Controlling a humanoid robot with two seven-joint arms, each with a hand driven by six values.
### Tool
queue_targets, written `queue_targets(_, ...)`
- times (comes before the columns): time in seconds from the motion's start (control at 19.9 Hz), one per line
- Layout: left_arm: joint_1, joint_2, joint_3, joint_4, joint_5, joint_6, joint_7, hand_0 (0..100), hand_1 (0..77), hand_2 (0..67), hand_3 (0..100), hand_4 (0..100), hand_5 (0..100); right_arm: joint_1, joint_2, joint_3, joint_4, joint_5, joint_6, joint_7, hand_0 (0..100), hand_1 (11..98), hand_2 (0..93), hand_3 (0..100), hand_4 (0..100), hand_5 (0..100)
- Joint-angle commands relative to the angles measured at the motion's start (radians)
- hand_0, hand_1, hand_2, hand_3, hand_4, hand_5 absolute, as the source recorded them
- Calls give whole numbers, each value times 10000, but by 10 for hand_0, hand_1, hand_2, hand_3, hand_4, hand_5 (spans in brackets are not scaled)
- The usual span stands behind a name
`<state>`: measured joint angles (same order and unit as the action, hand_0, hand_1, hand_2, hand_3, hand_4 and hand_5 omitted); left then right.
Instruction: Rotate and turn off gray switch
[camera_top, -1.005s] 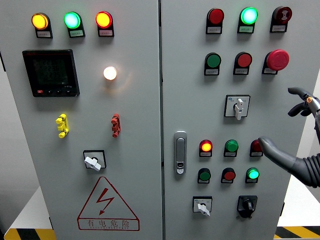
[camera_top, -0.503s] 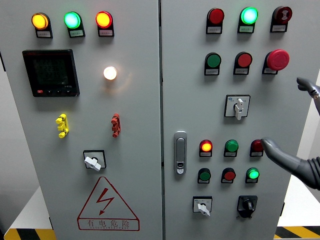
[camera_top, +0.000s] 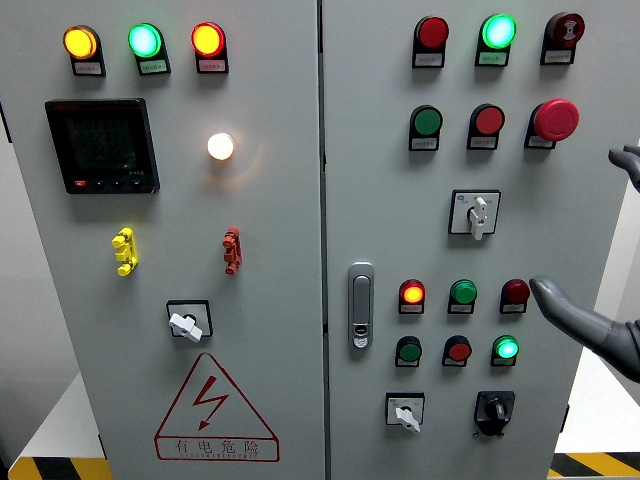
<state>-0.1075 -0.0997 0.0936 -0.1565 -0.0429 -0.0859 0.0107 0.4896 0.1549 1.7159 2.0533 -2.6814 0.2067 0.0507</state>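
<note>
The gray switch sits on the right-hand door of the gray cabinet, near the middle of that door's width, below a row of green, red and mushroom-shaped red buttons. Its pale handle stands upright on a square plate, long axis vertical, with the longer end pointing down.

Only part of the right hand shows. A dark, tapered piece comes in from the right edge, its tip just beside a dark red light, and a second dark fingertip pokes in higher up at the edge. The rest of the hand is cut off by the frame, so I cannot tell whether the fingers are released or clenched; nothing is seen held. It is well apart from the gray switch.

Lower on the right door are two more rotary switches, one white and one black. The left door carries a dark display, a lit lamp, another white knob and a red lightning warning triangle. Yellow-and-black floor tape shows at the bottom corners.
</note>
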Motion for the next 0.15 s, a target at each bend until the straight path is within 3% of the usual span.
queue_targets(0.0, 1, 0, 0, 0, 0, 0, 0, 336, 0, 123, 223, 120, 122, -3, 0, 6, 52, 15, -12, -1, 0, 313, 131, 144, 98, 71)
queue_targets(0.1, 1, 0, 0, 0, 0, 0, 0, 336, 0, 123, 223, 120, 122, -3, 0, 6, 129, 15, -12, -1, 0, 315, 130, 143, 96, 70)
